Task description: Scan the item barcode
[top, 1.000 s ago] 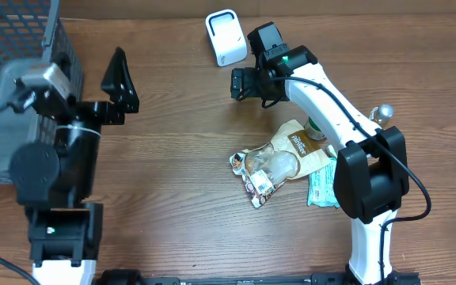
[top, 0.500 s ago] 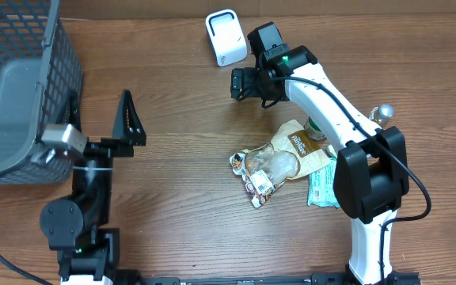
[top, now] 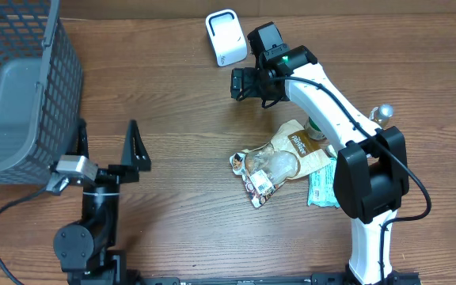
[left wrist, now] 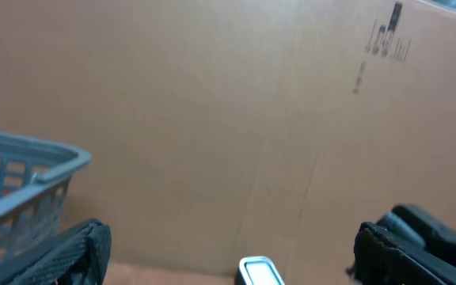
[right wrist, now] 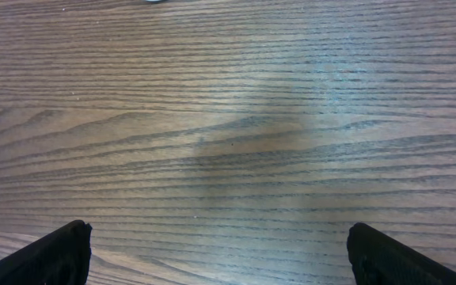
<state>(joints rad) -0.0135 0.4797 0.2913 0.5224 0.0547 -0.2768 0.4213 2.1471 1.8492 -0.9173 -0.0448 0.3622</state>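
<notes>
Pulling back from the grey basket (top: 63, 67), the left gripper (top: 108, 133) now sits nearer the front edge of the desk (top: 180, 214), jaws spread wide and holding nothing. The right gripper (top: 235, 84) hasn't budged, jaws released too, just beside the white scanner (top: 226, 37). The snack packets (top: 279, 165) lie piled mid-desk, untouched.
</notes>
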